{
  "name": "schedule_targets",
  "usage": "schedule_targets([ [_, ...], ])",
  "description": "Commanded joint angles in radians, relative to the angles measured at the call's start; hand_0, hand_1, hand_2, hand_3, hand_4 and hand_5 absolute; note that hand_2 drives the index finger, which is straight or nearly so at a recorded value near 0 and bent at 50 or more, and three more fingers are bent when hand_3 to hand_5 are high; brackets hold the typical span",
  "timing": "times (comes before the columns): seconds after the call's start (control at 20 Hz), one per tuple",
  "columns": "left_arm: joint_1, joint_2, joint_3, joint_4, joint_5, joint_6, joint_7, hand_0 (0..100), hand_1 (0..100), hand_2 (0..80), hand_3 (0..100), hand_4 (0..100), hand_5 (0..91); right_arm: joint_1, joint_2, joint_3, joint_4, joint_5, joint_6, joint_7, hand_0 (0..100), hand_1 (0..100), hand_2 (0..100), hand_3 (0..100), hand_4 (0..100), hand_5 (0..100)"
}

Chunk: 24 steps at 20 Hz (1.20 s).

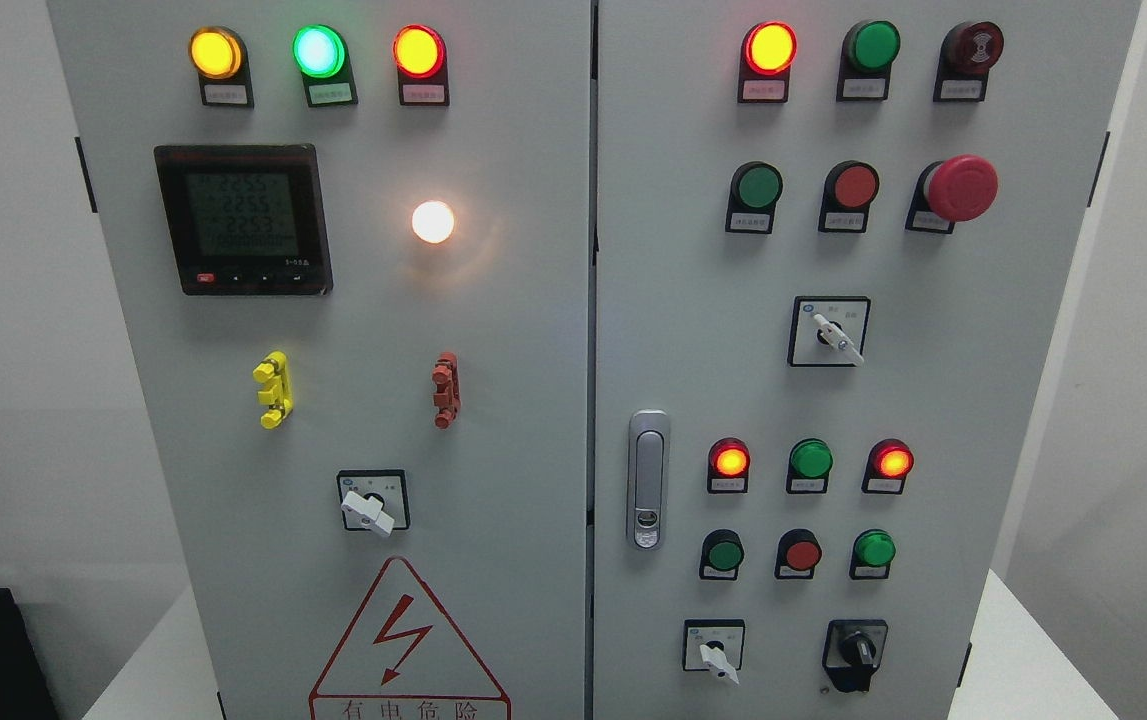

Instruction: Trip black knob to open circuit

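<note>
A pale wall backs a grey two-door control cabinet (493, 400) standing on a white desk (1013, 650). The black knob (855, 652) sits at five o'clock on the right door, right of a white selector (715, 654). Neither hand is in view, so their fingers cannot be judged. Best approach: pinch the knob's ridge squarely and twist without brushing its neighbours.

The warning triangle (409, 640) on the left door (493, 400) reads 有电危险.
</note>
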Motion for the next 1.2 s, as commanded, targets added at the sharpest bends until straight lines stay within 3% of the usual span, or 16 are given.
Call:
schedule_targets([
  [0.0,-0.004,-0.002,0.001,0.0,0.002,-0.003,0.0,12,39,0.0,0,0,0.0,-0.001,0.006,0.003,0.001,0.003,-0.004,0.012,1,17,0,0,0,0],
  [0.8,-0.002,-0.002,0.001,0.0,0.002,-0.003,0.0,12,39,0.0,0,0,0.0,0.031,0.009,-0.01,-0.087,0.003,-0.007,0.008,1,17,0,0,0,0],
  [1.15,-0.002,-0.002,0.001,0.0,0.002,-0.003,0.0,12,39,0.0,0,0,0.0,0.045,0.006,-0.013,-0.186,-0.006,-0.015,-0.015,1,17,0,10,0,0],
])
